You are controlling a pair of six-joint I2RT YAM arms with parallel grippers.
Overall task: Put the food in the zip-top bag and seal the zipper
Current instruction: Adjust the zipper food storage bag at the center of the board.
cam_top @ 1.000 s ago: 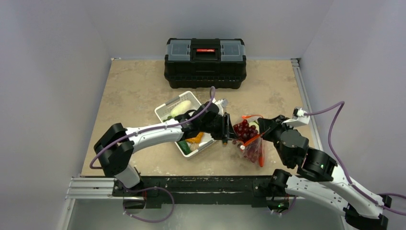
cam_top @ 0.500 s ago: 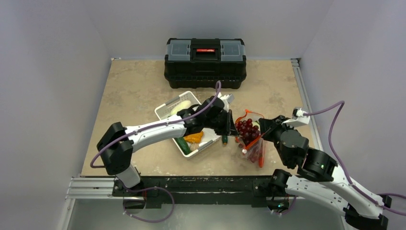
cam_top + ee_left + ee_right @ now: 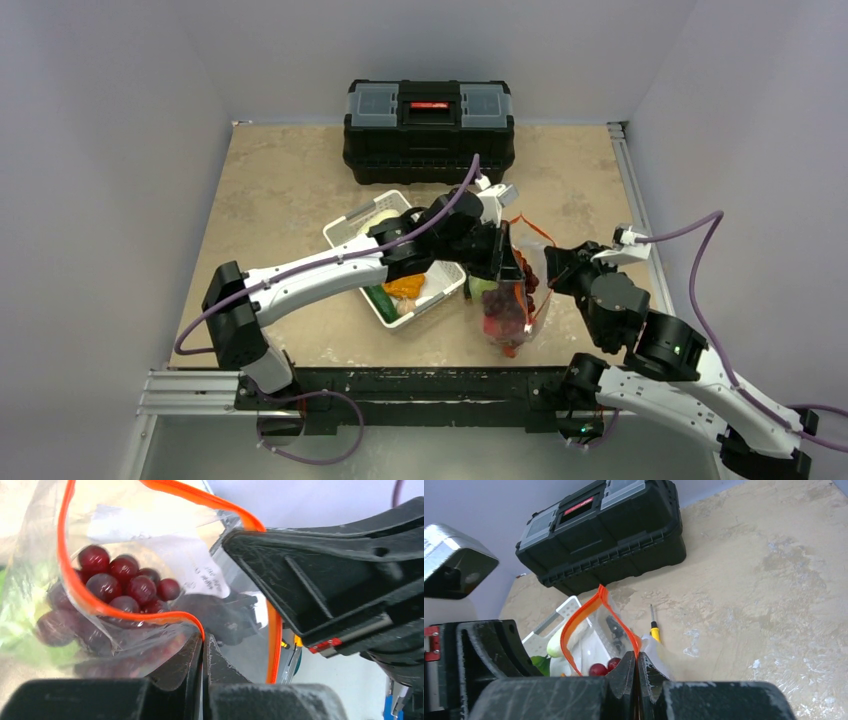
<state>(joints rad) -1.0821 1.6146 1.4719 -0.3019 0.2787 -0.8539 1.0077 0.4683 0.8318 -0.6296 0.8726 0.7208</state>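
Bag: clear pouch hanging mouth-up just right of the basket, its lower end close to the near edge of the table. I cannot tell whether it touches the tabletop.
Zipper: orange-red strip along the mouth. Its two sides are spread into a wide loop, so the bag is unsealed.
Left gripper: jaws pressed together, pinching the zipper at one end of the mouth. The arm reaches over the basket to get there.
Right gripper: jaws pressed together on the zipper at the opposite end of the mouth, facing the left gripper across the bag.
Grapes: dark red bunch inside the bag, visible through the open mouth and the plastic.
Green piece: pale green, inside the bag, against the grapes on the basket side.
White oblong: lying at the far end of the basket, partly hidden by the left arm.
Cucumber: in the near corner of the basket.
Orange chunk: in the basket, just beside the cucumber.
Screwdriver: yellow handle, flat on the table beyond the bag.
Toolbox: black, lid shut, at the table's far edge, well apart from the bag.
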